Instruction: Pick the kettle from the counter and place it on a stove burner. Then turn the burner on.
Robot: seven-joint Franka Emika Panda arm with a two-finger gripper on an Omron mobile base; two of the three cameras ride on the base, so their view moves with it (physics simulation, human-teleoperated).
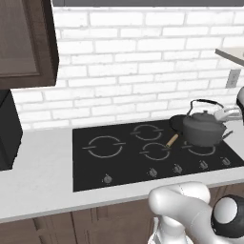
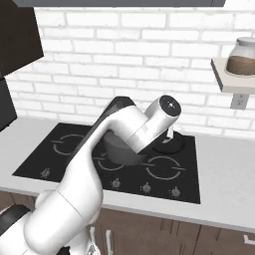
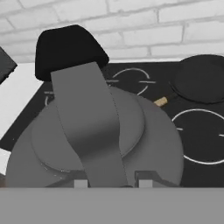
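Kettle [image 1: 204, 129]: dark grey metal, thin black arched handle. Cooktop [image 1: 119, 162] beneath it: glossy black glass with pale grey ring outlines (short tick lines across each). Frying pan [image 1: 178, 123] behind the kettle: flat black, tan wooden handle. Counter [image 1: 43, 176] around cooktop: plain pale grey-white. Wall [image 1: 143, 62] behind: white brick, grey mortar.

arm [image 2: 99, 149]: reaching forward from the near base, bending at the elbow, wrist pointing toward the kettle
gripper [image 3: 111, 183]: jaws clamping shut on the kettle [image 1: 202, 128] handle, holding it
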